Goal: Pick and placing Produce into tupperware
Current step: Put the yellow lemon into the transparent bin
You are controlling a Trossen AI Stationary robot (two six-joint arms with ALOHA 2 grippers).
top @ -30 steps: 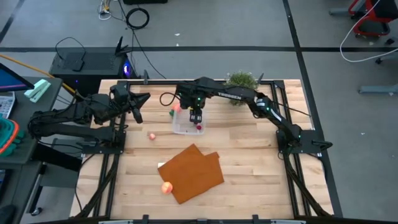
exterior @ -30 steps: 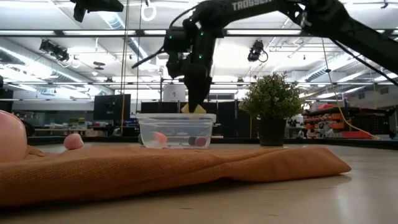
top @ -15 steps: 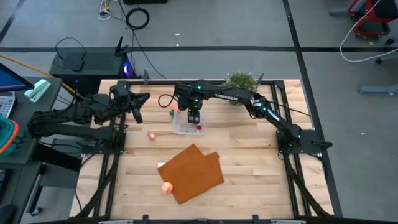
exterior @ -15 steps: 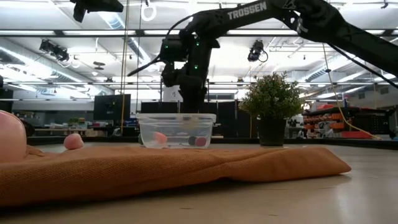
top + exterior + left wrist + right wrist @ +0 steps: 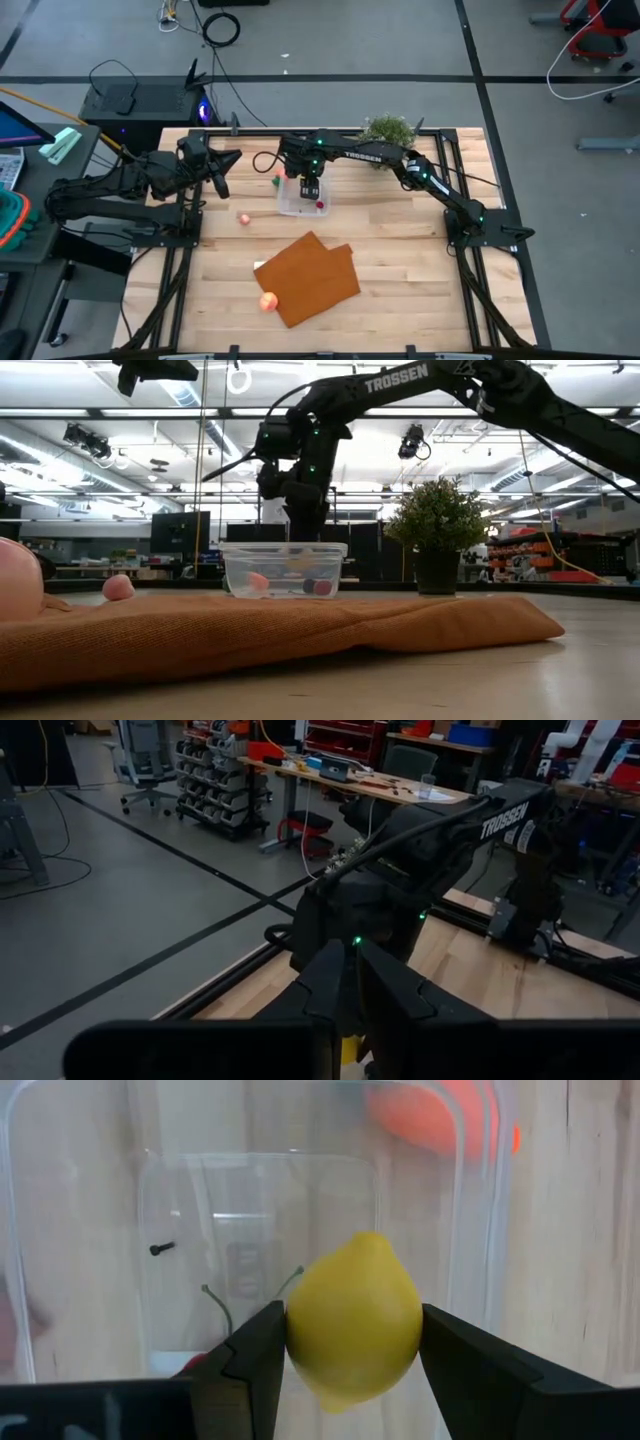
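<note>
On my left, the left gripper (image 5: 222, 170) hangs over the worktop's (image 5: 400, 260) pale wood planks, well left of the tupperware (image 5: 302, 197), its dark jaws pressed together on nothing. Between it and the tupperware I see a small round pink piece (image 5: 244, 218) on the bare wood. Nearer me than the tupperware lies the flat orange-brown mat (image 5: 310, 276), soft and wrinkled, with a smooth peach-orange round fruit (image 5: 268, 301) at its left edge. The tupperware itself is clear, glossy plastic, squarish with rounded corners and low walls; a red piece (image 5: 322, 587) and a dark one sit inside, and a pinkish one lies just behind it. My right gripper (image 5: 350, 1355) stands directly over it, jaws clamped on the waxy, oval yellow lemon (image 5: 354, 1318). Right of the tupperware stands a bushy green potted plant (image 5: 387, 130).
</note>
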